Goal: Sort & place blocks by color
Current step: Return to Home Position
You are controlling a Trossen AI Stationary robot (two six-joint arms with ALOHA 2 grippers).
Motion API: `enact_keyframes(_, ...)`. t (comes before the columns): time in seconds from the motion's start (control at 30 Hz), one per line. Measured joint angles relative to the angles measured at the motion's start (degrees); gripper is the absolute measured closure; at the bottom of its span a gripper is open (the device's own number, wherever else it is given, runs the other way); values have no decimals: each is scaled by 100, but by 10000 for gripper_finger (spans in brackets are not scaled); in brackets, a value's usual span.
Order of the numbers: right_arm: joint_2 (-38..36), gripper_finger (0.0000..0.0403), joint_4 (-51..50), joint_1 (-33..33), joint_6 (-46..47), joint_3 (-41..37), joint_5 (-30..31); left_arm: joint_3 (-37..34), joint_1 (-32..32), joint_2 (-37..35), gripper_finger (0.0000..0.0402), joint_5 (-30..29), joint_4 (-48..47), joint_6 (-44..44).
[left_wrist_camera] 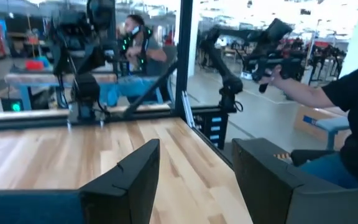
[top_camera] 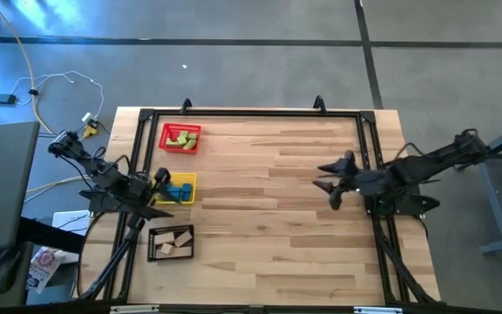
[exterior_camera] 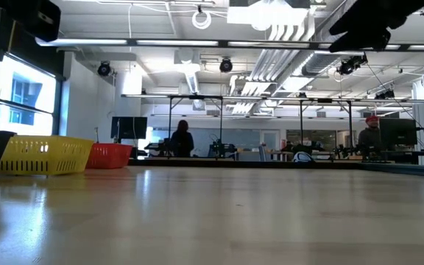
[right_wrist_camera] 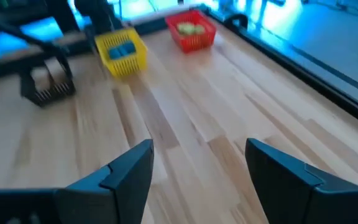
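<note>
The blocks lie in three mesh trays at the table's left. Green blocks (top_camera: 184,136) fill the red tray (top_camera: 166,146), blue blocks (top_camera: 179,190) (right_wrist_camera: 122,50) the yellow tray (top_camera: 190,179), and tan blocks (top_camera: 174,244) the black tray (top_camera: 153,253). My left gripper (top_camera: 157,196) (left_wrist_camera: 197,155) hangs open beside the yellow tray's left side, pointing level across the table. My right gripper (top_camera: 331,181) (right_wrist_camera: 197,152) is open over bare wood at the table's right, tipped slightly down and facing the trays. Neither holds anything.
A black metal frame (top_camera: 251,113) runs along the table's far and side edges. Bare wood lies between the trays and my right gripper. In the left wrist view a person (left_wrist_camera: 353,106) sits past the table's edge. Other people stand far back in the room (exterior_camera: 181,140).
</note>
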Motion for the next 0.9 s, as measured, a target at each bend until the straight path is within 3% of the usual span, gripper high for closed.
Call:
enact_keyframes(0.23,-1834,162,378,-1,97,-1049,10,-2,-1,-810,213,-154,-613,17)
enact_keyframes(0.37,-2583,163,1033,-2,-3,-1561,-511,-4,-1,-1014,213,-60,-783,-160)
enact_keyframes(0.47,-2973,163,1464,0,-325,-1963,-823,-4,-1,-1069,213,41,-806,-171)
enact_keyframes(0.67,-3560,163,1748,-1,-544,-2713,-829,-39,-1,-1068,213,35,-769,-110)
enact_keyframes(0.9,-4162,163,2327,-2,-540,-3554,-965,-721,-1,-1076,214,76,-21,-118)
